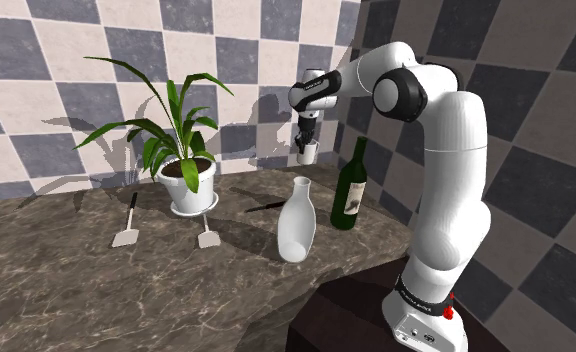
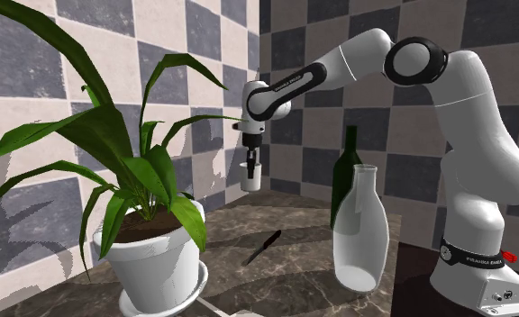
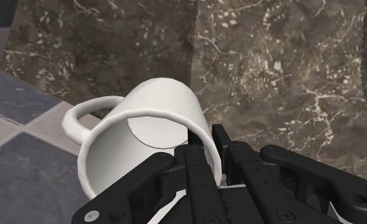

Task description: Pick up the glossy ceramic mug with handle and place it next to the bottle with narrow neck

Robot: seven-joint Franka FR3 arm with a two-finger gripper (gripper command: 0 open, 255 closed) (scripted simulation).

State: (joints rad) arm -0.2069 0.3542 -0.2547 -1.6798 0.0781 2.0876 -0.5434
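My gripper (image 1: 305,140) is shut on the rim wall of a white glossy mug (image 1: 307,152) and holds it in the air near the checkered back wall, well above the dark marble counter (image 1: 96,290). In the wrist view the mug (image 3: 144,127) is pinched between the black fingers (image 3: 222,147), with its handle pointing away from them. In the second exterior view the mug (image 2: 250,176) hangs under the gripper (image 2: 250,164). A white narrow-necked bottle (image 1: 297,222) (image 2: 357,230) stands upright on the counter in front of a dark green wine bottle (image 1: 351,190) (image 2: 346,176).
A potted plant (image 1: 186,170) (image 2: 150,252) with long leaves stands at the shoulder view's left of the mug. Two spatulas (image 1: 128,235) (image 1: 208,238) and a knife (image 1: 266,207) (image 2: 262,248) lie on the counter. The dark stand (image 1: 346,320) adjoins the counter's edge.
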